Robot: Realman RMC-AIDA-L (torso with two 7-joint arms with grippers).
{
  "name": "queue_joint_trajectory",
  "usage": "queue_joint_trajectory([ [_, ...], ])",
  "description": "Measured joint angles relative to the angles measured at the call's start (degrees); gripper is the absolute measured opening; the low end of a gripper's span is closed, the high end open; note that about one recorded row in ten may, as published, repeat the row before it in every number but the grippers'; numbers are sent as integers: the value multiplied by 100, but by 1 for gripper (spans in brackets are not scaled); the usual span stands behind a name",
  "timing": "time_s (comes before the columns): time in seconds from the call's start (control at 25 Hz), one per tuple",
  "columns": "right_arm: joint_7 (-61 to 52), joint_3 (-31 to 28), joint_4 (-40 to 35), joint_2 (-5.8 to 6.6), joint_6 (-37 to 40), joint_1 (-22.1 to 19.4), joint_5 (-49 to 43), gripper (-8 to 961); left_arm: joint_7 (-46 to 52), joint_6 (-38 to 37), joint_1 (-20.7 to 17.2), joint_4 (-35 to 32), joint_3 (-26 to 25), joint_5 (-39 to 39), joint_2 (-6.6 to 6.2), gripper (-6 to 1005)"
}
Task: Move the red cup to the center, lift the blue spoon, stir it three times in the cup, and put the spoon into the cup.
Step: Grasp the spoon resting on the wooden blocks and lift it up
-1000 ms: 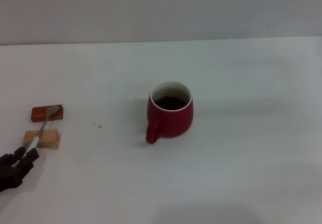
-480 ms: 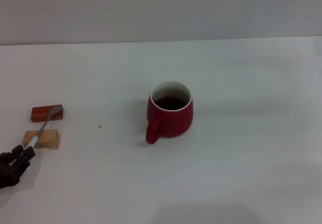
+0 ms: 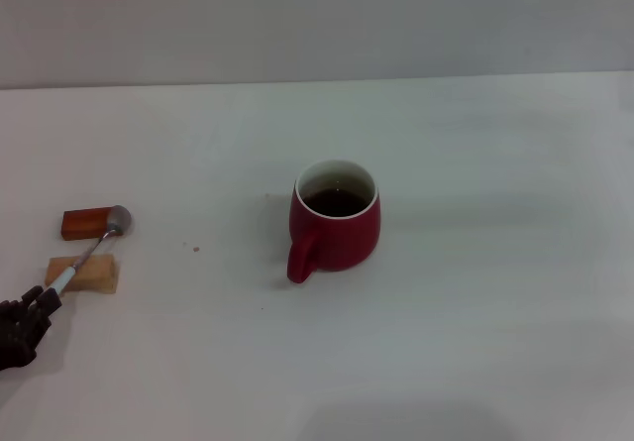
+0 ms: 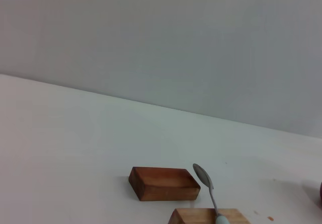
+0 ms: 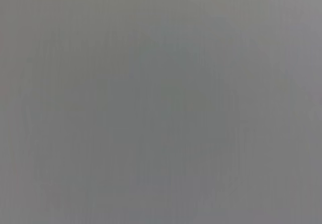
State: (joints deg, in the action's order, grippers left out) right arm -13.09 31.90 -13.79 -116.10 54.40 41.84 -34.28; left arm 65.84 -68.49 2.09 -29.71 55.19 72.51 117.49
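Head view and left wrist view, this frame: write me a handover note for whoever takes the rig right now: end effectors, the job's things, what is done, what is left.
Left end effector: low at the table's near left corner, at the handle end of the blue spoon; a closed grasp cannot be confirmed.
Right end effector: not in view.
Blue spoon: handle crosses the tan wooden block, bowl beside the reddish-brown wooden block.
Red cup: upright mid-table, dark liquid inside, handle facing the robot.
Done: cup looks centred.
Left: lift the spoon, stir three times, leave it in the cup.
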Motion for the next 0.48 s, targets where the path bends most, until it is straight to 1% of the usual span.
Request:
queue_joint_trajectory([
  [0.12,0,0,2,0,0,12,-3,491,-136,-4,3,0,-9,-1,7,154],
  [0.28,0,0,23,0,0,22,-3,492,-258,9,4,13,-43,-12,17,155],
  [0.48,0,0,36,0,0,21,-14,491,-211,-34,63,35,-276,-41,31,151],
])
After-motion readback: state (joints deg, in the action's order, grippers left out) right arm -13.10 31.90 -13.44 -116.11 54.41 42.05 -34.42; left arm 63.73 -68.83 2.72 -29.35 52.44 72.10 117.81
